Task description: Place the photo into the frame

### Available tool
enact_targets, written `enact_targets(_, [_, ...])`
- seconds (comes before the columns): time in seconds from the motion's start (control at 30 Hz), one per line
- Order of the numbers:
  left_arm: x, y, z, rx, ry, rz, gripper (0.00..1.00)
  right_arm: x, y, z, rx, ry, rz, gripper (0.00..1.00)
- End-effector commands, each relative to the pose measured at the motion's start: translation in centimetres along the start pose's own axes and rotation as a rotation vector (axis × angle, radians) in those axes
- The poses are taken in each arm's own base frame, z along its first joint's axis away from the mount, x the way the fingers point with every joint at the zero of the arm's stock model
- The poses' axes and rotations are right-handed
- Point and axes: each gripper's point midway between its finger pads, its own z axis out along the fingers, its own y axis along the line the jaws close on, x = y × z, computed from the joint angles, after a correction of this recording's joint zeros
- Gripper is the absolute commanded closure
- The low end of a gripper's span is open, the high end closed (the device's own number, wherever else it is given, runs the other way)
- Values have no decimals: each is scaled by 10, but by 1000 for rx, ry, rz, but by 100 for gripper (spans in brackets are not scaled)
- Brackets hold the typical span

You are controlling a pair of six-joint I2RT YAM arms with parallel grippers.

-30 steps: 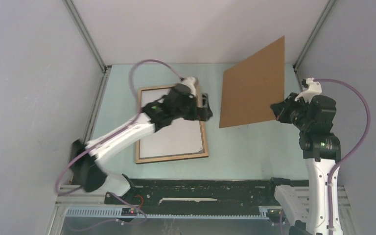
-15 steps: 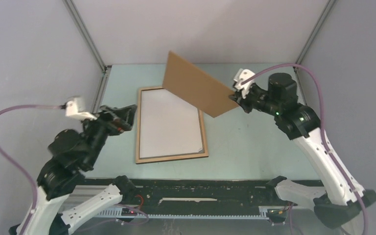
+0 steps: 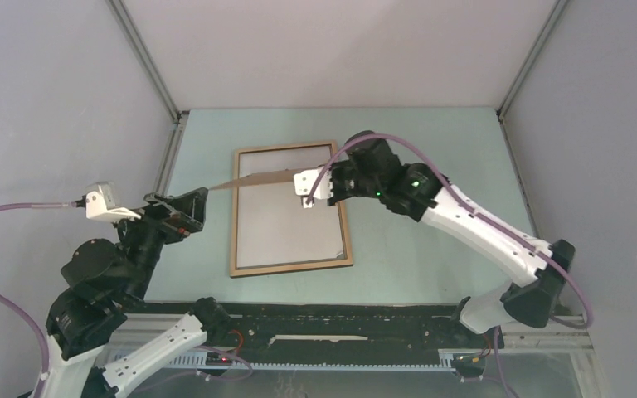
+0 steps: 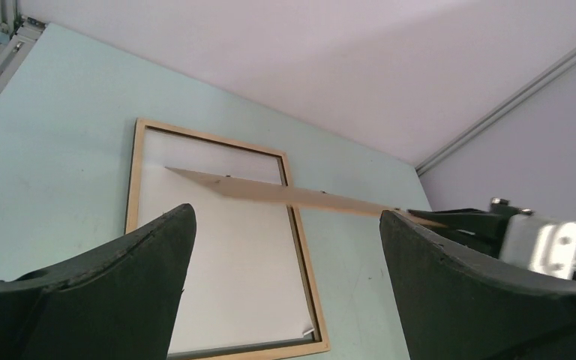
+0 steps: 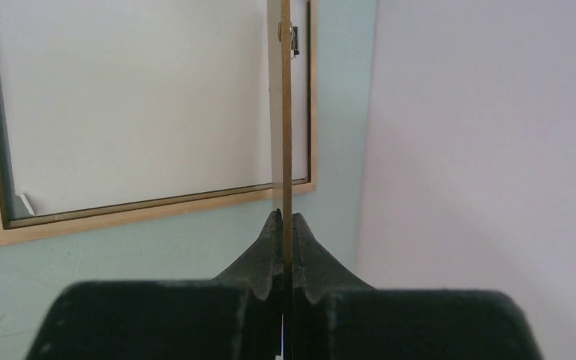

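Top view
Frame point(image 3: 291, 265): thin tan wood rectangle, flat on the pale green table point(image 3: 431, 157), left of centre, long sides running from near edge to far edge.
Photo point(image 3: 286, 220): inside the frame, plain white back up, with a small fold at its near right corner.
Board point(image 3: 253, 179): thin brown sheet, almost edge-on, above the far half of the frame.
Right gripper point(image 3: 305, 179): clamped on the board's right end, over the frame's right rail.
Left gripper point(image 3: 184, 207): spread, holding nothing, off the frame's left side.

Left wrist view
Left gripper point(image 4: 285, 217): dark fingers point(image 4: 120, 277) wide apart with nothing between them; the frame point(image 4: 305, 277) and photo point(image 4: 217, 255) lie beyond, untouched.
Board point(image 4: 270, 193): matte brown, crossing above the photo to the right gripper point(image 4: 439, 219).

Right wrist view
Right gripper point(image 5: 285, 221): fingers point(image 5: 266, 247) pressed onto the board point(image 5: 285, 112), seen as a thin edge.
Photo point(image 5: 135, 97): smooth white, below the fingers, clear of them.
Frame point(image 5: 157, 206): tan face, dark inner lip; a corner mark is too small to read.
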Motion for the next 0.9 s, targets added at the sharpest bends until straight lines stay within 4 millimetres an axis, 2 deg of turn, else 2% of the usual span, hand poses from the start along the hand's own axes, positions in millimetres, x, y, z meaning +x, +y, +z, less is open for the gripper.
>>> enact_targets(0.0, [-13, 6, -6, -23, -37, -27, 0, -16, -40, 12, 167, 2, -162, 100])
enact_targets(0.1, [-14, 9, -8, -32, -39, -22, 0, -5, -28, 30, 176, 50, -191, 100])
enact_targets(0.3, [-17, 11, -10, -36, -51, -22, 0, 4, -5, 54, 217, -1, -207, 100])
enact_targets(0.5, [-15, 8, -7, -37, -40, -11, 0, 0, 13, 72, 193, -84, -246, 100])
enact_targets(0.7, [-15, 8, -8, -32, -41, -14, 0, -9, 19, 76, 202, -148, -256, 100])
enact_targets(0.87, [-18, 7, -8, -28, -44, -16, 0, -24, 14, 73, 237, -186, -262, 100])
